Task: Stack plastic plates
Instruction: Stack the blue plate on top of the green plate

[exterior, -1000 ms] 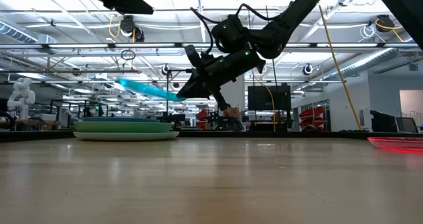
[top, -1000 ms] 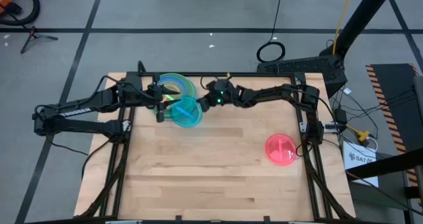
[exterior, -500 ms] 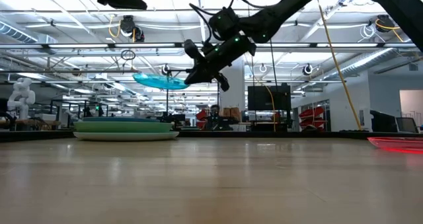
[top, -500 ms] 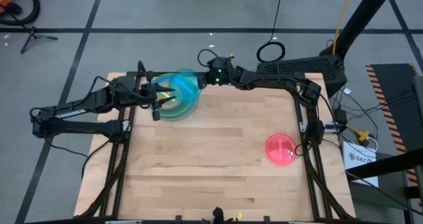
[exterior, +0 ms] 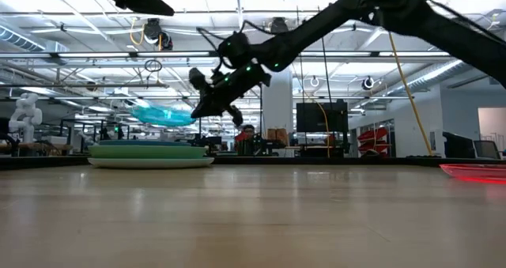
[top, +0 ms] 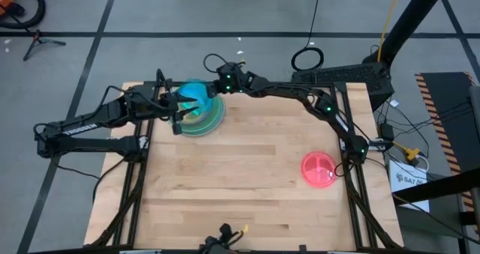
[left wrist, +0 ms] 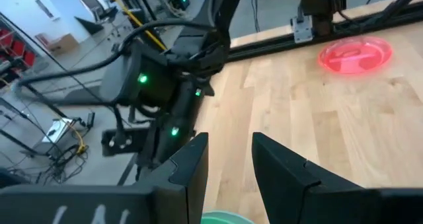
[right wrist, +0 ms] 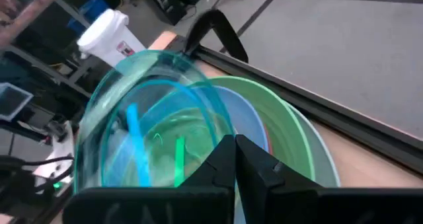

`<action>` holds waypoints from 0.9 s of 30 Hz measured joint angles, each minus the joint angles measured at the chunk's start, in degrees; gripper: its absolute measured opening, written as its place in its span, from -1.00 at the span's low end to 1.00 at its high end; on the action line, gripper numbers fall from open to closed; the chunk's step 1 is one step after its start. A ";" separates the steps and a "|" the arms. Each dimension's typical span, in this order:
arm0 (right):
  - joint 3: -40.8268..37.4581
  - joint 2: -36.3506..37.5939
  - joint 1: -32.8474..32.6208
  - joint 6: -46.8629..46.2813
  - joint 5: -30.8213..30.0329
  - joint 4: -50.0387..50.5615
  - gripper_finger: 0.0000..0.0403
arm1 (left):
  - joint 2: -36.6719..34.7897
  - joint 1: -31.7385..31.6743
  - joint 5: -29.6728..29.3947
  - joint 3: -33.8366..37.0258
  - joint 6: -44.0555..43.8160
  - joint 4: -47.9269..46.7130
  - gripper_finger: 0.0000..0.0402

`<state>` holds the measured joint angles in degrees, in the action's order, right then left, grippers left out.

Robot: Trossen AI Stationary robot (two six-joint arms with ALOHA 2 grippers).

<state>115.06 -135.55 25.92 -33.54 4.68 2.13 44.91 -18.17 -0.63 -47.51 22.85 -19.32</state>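
Observation:
A stack of plates (top: pixel 204 116) sits at the table's far left, with a green plate (right wrist: pixel 291 121) over a light blue one (right wrist: pixel 325 174). A blue plate and a lime one show through from above. My right gripper (top: pixel 212 89) is shut on the translucent cyan plate (exterior: pixel 162 115) and holds it above the stack (exterior: pixel 150 152). My left gripper (left wrist: pixel 229 141) is open and hovers at the stack's left rim (top: pixel 178 113), touching nothing. A pink plate (top: pixel 319 168) lies flat near the table's right edge. My right gripper pinches the cyan plate's rim (right wrist: pixel 221 133) between its two fingers (right wrist: pixel 223 164), on the side facing the table's right. It comes at the plate from the right, slanting down. The plate is lifted clear and tilted over the stack.
The right arm (top: pixel 292 97) stretches along the table's far edge. The wooden table (top: pixel 240 194) is bare in the middle and near parts. A metal frame rail (right wrist: pixel 310 98) runs behind the stack.
My right gripper has carried the cyan plate toward the table's far-left, from beside the stack to over it. The plate was tilted and is still tilted. It rose first, then came down a little.

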 joint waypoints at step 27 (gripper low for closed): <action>8.64 -7.69 -0.25 0.16 -0.58 3.74 -0.94 | 0.07 -1.36 0.49 0.00 -0.37 -1.61 -0.38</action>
<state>123.70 -143.24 25.67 -33.38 4.10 5.88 44.97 -19.53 -0.14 -47.51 22.48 -20.93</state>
